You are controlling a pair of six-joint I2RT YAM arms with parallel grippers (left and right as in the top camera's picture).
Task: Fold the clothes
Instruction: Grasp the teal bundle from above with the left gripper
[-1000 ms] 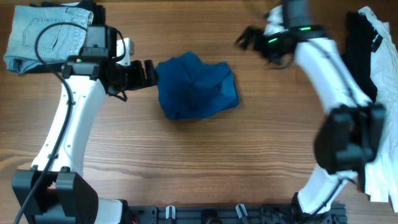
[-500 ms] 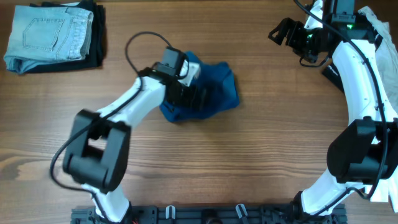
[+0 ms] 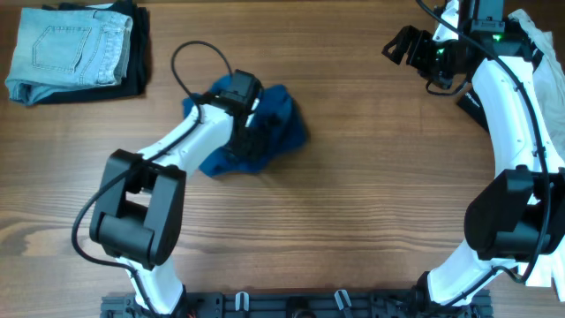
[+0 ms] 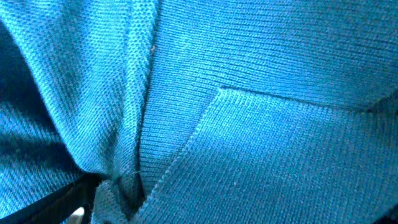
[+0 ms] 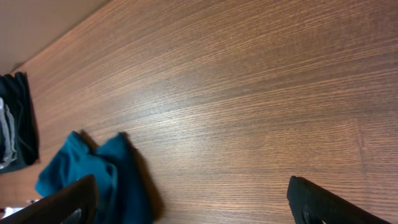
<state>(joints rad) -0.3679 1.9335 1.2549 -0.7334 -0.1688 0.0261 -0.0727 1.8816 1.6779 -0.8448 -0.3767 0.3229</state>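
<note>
The left gripper [image 3: 251, 134] is buried in a crumpled blue top [image 3: 284, 122]. Its knit fills the left wrist camera and covers the fingers, so it cannot be told whether they grip. The blue top lies left of centre on the wooden table [image 3: 353, 221], nearer the far edge. The right gripper [image 3: 399, 44] hangs spread wide and empty near the far right corner. Folded jeans [image 3: 66, 49] sit in the far left corner, and a heap of clothes [image 3: 543, 40] lines the right edge.

Bright even light, soft shadows; blue garment [image 4: 261, 143] close-up sharp, lower-left corner dark.
</note>
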